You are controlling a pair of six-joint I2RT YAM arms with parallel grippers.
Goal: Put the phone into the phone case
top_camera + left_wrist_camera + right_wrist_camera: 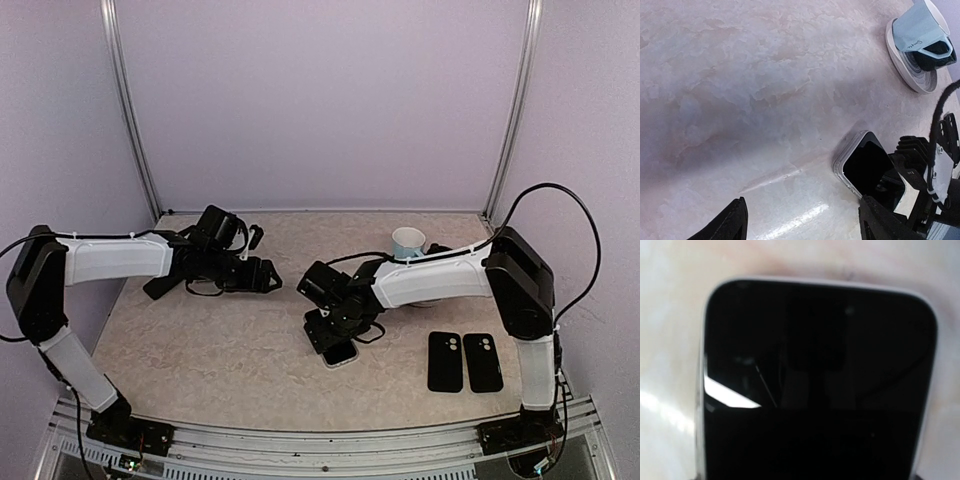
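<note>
Black-screened phone [343,353] beneath right end effector [328,336]

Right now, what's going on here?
The right gripper is down over the phone, which lies screen up on the table. I can't tell whether it is closed on the phone. The left gripper hovers open nearby, empty. Two black cases lie side by side to the right; the phone is in neither.

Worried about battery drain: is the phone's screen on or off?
Off: the phone shows a black face with only reflections in the right wrist view.
</note>
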